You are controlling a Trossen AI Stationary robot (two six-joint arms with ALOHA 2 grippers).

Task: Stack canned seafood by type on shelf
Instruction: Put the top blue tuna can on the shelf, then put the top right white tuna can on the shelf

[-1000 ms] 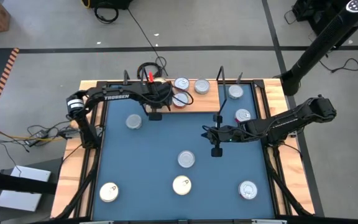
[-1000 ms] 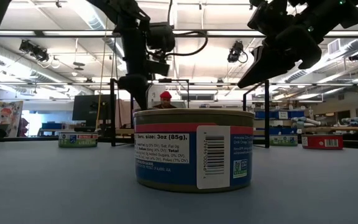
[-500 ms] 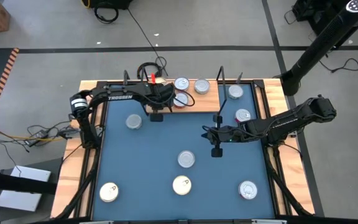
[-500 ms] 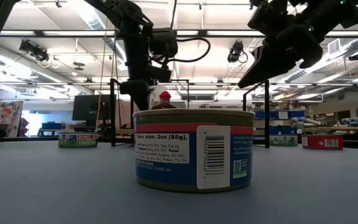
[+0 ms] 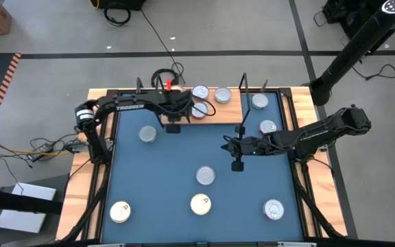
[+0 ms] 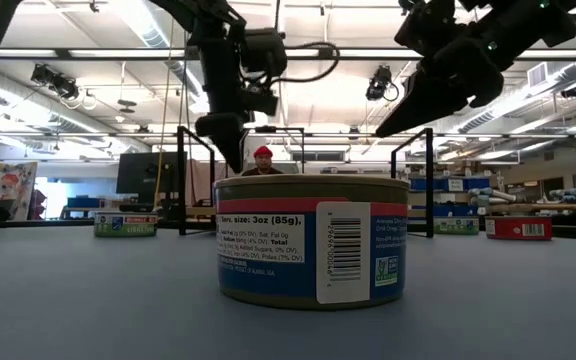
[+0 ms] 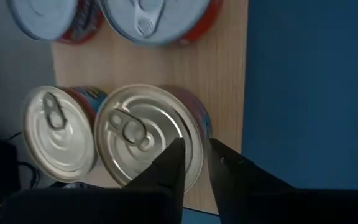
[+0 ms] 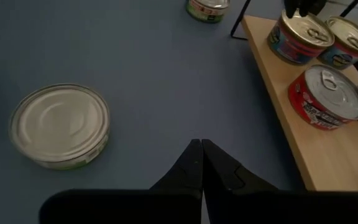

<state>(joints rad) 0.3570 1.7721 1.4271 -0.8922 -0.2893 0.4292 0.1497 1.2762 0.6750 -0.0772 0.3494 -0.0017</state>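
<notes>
Since a second ago the left gripper (image 7: 194, 163) has parted its jaws narrowly above a silver-topped round tin (image 7: 151, 140) near the front edge of the light-wood shelf board (image 7: 222, 68), while the right gripper (image 8: 201, 149), jaws closed and empty, hovers over the blue table (image 8: 135, 56).

The can (image 6: 311, 240) nearest the low camera reads "size: 3oz (85g)" on its label, beside a barcode; the left arm (image 5: 130, 106) is lettered "TROSSEN".

two blurred cans (image 7: 148, 18) cut by edge.
</notes>
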